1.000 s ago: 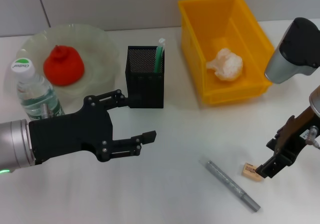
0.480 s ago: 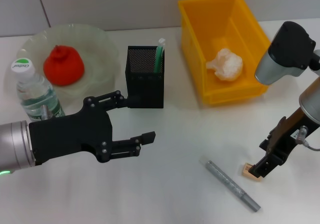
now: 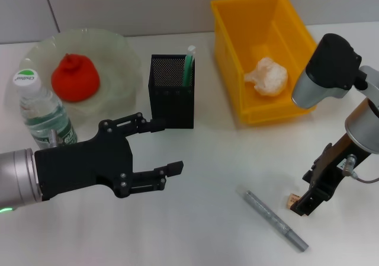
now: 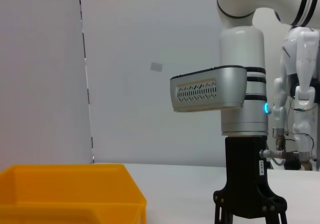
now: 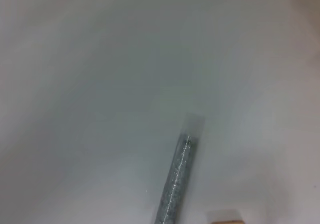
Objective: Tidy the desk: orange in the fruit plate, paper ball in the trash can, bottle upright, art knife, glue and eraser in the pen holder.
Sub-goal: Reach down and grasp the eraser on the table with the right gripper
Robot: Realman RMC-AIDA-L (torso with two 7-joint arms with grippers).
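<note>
The small tan eraser (image 3: 292,199) lies on the white desk at the front right, partly covered by my right gripper (image 3: 303,205), which stands right over it. The eraser's edge (image 5: 225,216) also shows in the right wrist view. A grey art knife (image 3: 273,220) lies just left of it on the desk. The black mesh pen holder (image 3: 172,100) stands at mid desk with a green stick (image 3: 189,67) in it. My left gripper (image 3: 163,147) hovers open and empty in front of the holder. The bottle (image 3: 41,115) stands upright at the left.
The orange (image 3: 74,76) sits in the glass fruit plate (image 3: 115,47) at the back left. A paper ball (image 3: 266,76) lies in the yellow bin (image 3: 237,70) at the back right. The left wrist view shows the bin's rim (image 4: 70,194) and my right arm (image 4: 235,109).
My right gripper has moved left and now covers most of the eraser, which has stayed in place. The left gripper has barely shifted.
</note>
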